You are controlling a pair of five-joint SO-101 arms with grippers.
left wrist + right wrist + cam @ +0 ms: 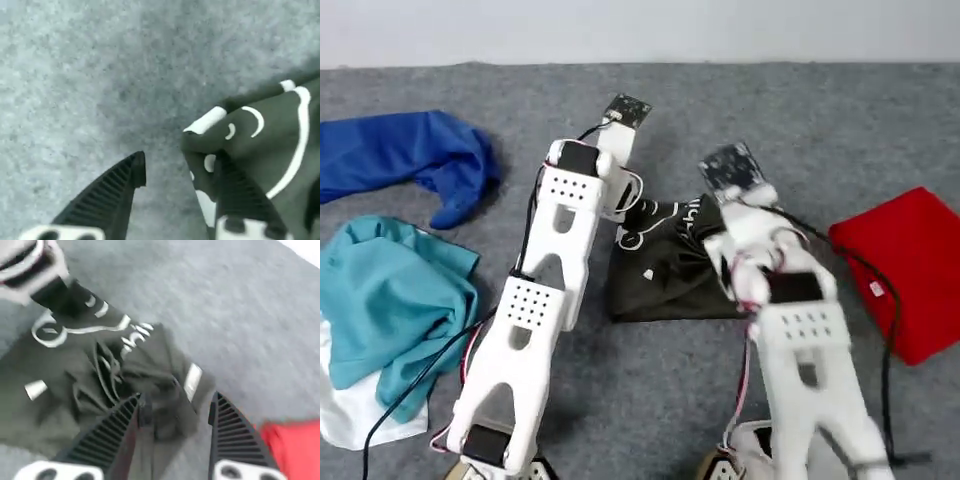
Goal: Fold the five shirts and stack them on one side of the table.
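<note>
The grey table [820,110] is carrying all five shirts, and you are working in its middle, where the black shirt [670,270] is lying crumpled between the two arms. The teal shirt [390,300] is sprawling at the left over the white shirt [345,410], the blue shirt [400,155] is lying beyond them, and the red shirt [910,270] is sitting folded at the right edge. Your left gripper [179,162] is hanging part open at the black shirt's far left corner, one finger over the printed hem and the other over bare table, so the cloth is lying toward the right arm from that claw. Your right gripper [178,402] is standing part open and holding nothing, above a raised fold on the side facing the red shirt. Only the left claw is sitting right at the cloth; the left looks better placed to take a corner.
</note>
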